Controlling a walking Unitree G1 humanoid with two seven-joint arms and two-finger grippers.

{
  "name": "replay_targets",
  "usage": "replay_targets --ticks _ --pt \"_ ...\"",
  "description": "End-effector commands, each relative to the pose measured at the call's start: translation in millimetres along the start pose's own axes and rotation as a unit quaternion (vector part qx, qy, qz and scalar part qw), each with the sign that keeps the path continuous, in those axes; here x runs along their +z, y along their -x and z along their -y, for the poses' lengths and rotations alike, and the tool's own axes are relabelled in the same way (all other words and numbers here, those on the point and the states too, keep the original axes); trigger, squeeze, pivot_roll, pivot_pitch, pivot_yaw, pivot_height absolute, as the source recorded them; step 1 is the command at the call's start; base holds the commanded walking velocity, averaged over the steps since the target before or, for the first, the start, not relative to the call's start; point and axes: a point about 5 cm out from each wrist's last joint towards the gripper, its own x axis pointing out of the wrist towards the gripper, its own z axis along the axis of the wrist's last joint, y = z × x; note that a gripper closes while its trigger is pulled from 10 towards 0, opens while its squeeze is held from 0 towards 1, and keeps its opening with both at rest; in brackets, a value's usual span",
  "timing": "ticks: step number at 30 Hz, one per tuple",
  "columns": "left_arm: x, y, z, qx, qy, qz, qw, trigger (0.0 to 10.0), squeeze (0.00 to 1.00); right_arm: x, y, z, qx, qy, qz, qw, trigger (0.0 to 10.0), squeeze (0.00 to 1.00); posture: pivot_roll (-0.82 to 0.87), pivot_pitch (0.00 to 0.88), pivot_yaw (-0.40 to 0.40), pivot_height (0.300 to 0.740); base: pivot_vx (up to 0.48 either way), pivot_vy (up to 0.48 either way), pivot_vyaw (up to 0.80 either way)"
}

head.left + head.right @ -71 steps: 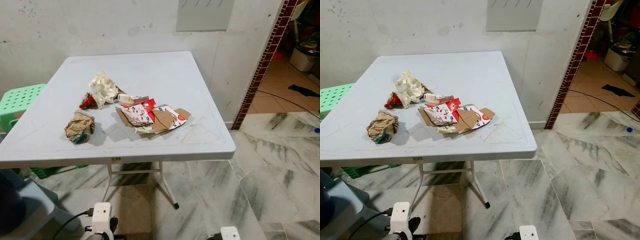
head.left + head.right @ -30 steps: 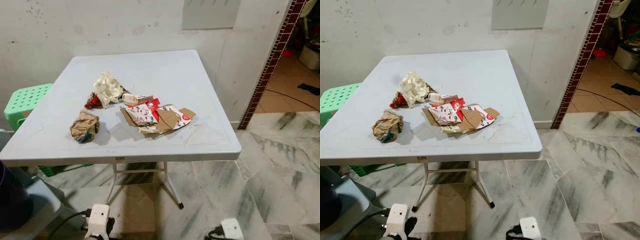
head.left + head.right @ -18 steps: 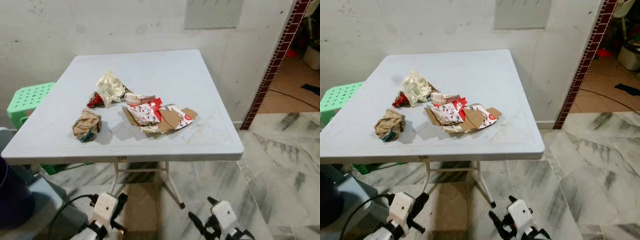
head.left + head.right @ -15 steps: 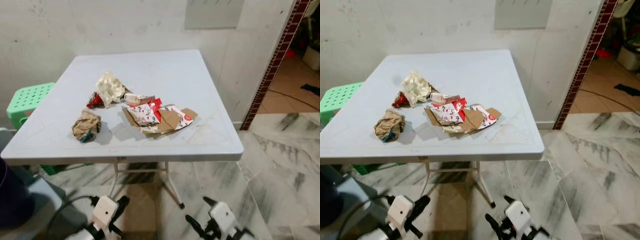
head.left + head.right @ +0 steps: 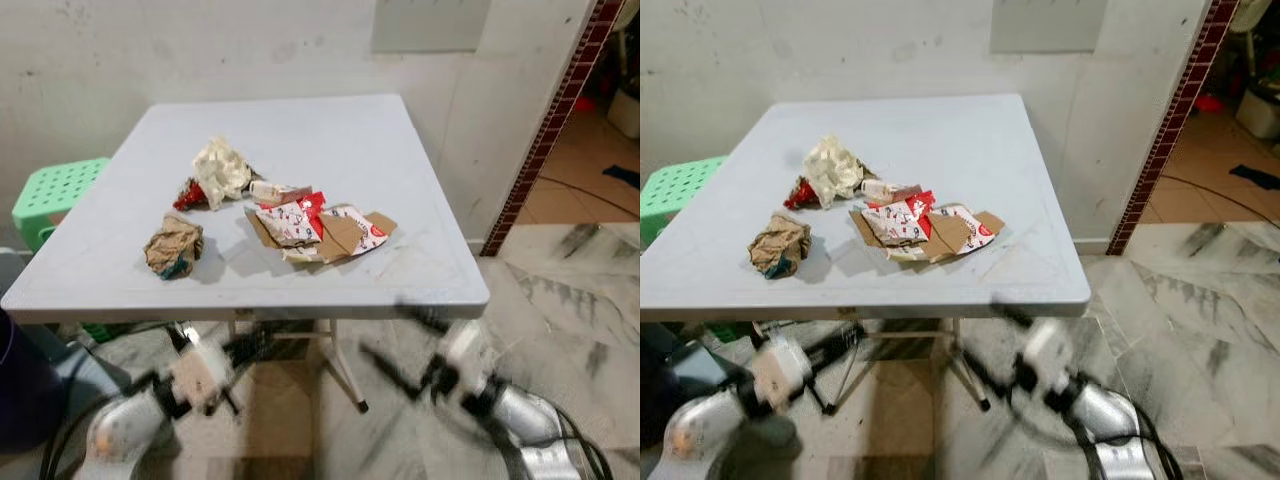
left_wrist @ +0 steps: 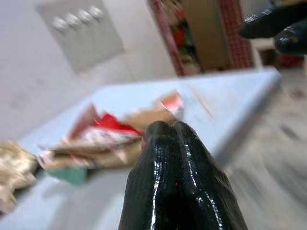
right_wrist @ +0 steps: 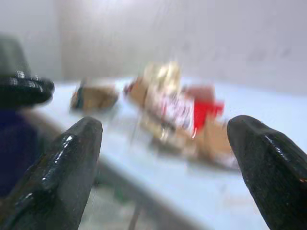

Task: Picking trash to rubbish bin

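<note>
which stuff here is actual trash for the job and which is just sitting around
Trash to pick:
- crumpled white paper
- red wrapper
- brown paper ball
- flattened carton pieces

Just there:
- grey table
- green stool
- wall panel

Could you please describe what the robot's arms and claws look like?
Both arms are silver metal with white wrist blocks and black cables trailing behind. The left claw and right claw each have two long, glossy black fingers with rounded tips. No markings can be made out; the head views blur them.
</note>
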Motion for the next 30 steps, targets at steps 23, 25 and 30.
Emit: replay_targets --ticks 23,25,30 --pt "-25 -49.9 -35.0 0.289 0.216 -0.053 0.931 10.0 1.0 -12 -23.6 33.6 -0.233 -0.059 -0.038 0.97 10.0 1.0 0.09 0.0 0.033 0.715 0.0 0.0 0.0" --pt "-27 -51.9 -33.2 0.283 0.217 -0.059 0.933 10.0 1.0 -14 -23.6 34.1 -0.237 -0.058 -0.04 0.969 10.0 1.0 0.09 0.0 0.03 0.715 0.0 0.0 0.0" --pt "-30 -60.8 -29.5 0.249 0.204 -0.072 0.944 10.0 1.0 -15 -27.9 34.1 -0.227 -0.04 -0.039 0.972 10.0 1.0 0.1 0.0 0.021 0.715 0.0 0.0 0.0"
